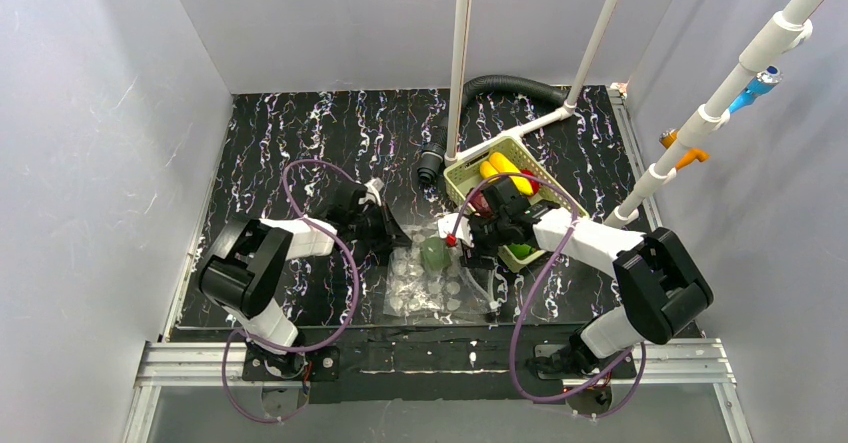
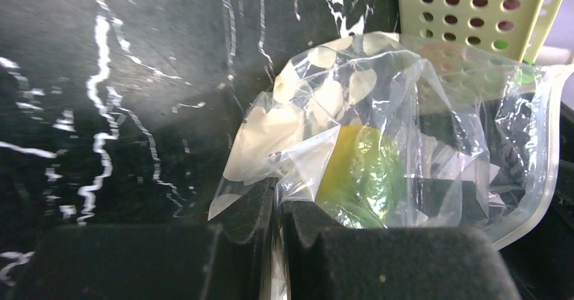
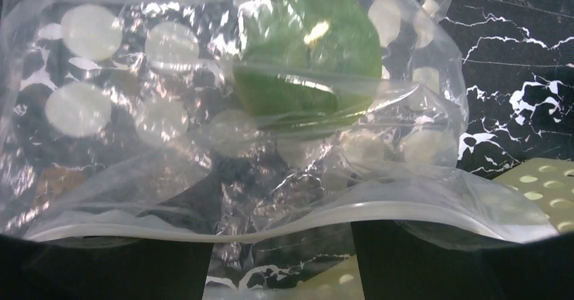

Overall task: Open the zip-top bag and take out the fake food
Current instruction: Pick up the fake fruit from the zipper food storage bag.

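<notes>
The zip-top bag (image 1: 432,285), clear with white dots, lies at the table's front middle between both grippers. One green round piece of fake food (image 1: 434,253) is inside it; it also shows in the left wrist view (image 2: 362,175) and the right wrist view (image 3: 308,49). My left gripper (image 2: 279,212) is shut on a fold of the bag (image 2: 352,110) at its left edge. My right gripper (image 3: 281,242) is open, fingers wide apart, and the bag's zip rim (image 3: 284,227) lies across both fingertips. In the top view the left gripper (image 1: 393,237) and the right gripper (image 1: 470,251) flank the bag.
A pale green slotted basket (image 1: 462,171) stands behind the right gripper, holding a yellow piece (image 1: 505,171), a red piece and a green piece (image 1: 520,251). It shows in the left wrist view (image 2: 474,9). A black hose (image 1: 505,87) and white pipes (image 1: 461,63) stand behind it.
</notes>
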